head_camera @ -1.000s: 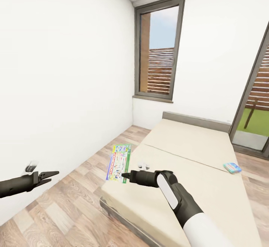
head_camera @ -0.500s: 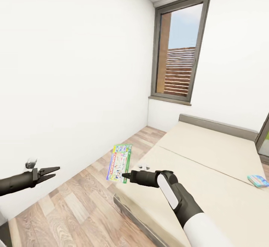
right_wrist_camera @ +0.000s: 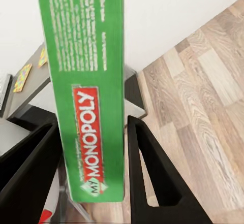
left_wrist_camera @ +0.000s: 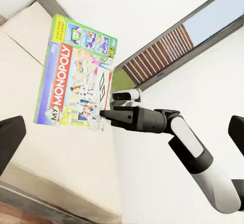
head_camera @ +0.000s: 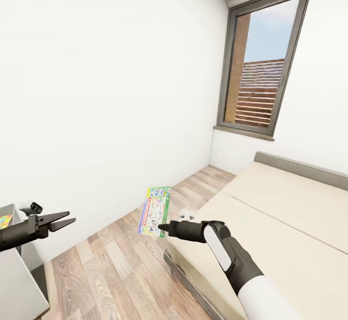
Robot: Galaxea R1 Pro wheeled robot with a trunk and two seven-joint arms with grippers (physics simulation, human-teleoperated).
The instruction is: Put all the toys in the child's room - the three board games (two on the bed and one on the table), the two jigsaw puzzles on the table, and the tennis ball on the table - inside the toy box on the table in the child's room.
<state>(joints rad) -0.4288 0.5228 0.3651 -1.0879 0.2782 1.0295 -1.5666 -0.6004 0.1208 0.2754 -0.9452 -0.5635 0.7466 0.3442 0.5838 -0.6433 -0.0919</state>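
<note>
table (head_camera: 19,281) cut off at lower left frame edge, jigsaw puzzle (head_camera: 5,221) on it mostly cropped, bed (head_camera: 290,223) running off right edge, window (head_camera: 263,68) top clipped

Cream bed (head_camera: 290,223) on plank floor (head_camera: 116,257), seemingly bare.

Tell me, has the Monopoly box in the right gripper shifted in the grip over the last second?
No. The board game sits the same against the right gripper; the window slid right because the camera turned left.
</note>
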